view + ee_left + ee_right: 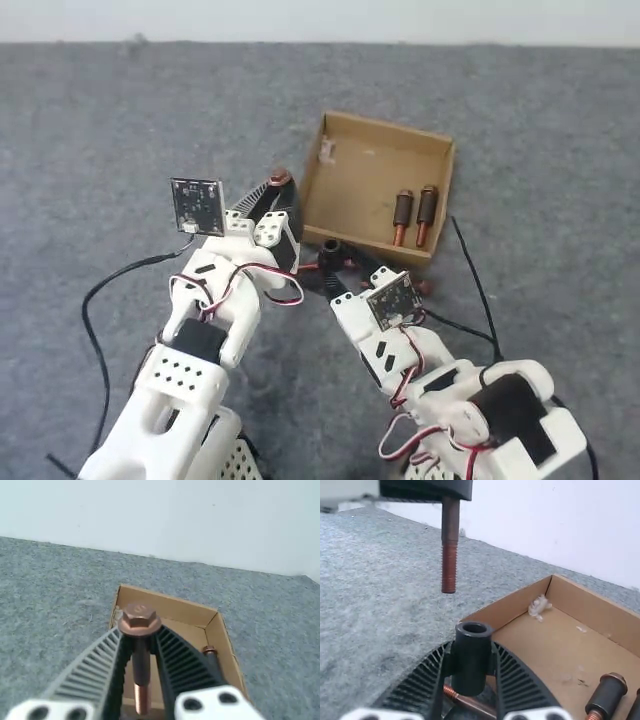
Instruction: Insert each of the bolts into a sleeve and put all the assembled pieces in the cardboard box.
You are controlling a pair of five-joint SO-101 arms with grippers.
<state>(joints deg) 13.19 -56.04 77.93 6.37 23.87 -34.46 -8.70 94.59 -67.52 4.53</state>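
Note:
My left gripper [139,636] is shut on a copper bolt [140,672], which hangs head up with its threaded end down. In the high view this bolt [280,180] is just off the near left side of the cardboard box [345,140]. My right gripper [471,652] is shut on a black sleeve [471,657], held upright with its bore open to the top. The hanging bolt [449,550] is above the sleeve and a little to one side, its tip clear of the bore. Two assembled pieces [414,216] lie in the box. A loose bolt [469,703] lies beneath the sleeve.
Grey carpet covers the table. The box [555,645] holds a white bit of fluff [538,606] near its far wall. Black cables [475,285] run beside the right arm and another [95,320] by the left arm. The two grippers are close together at the box's near left corner.

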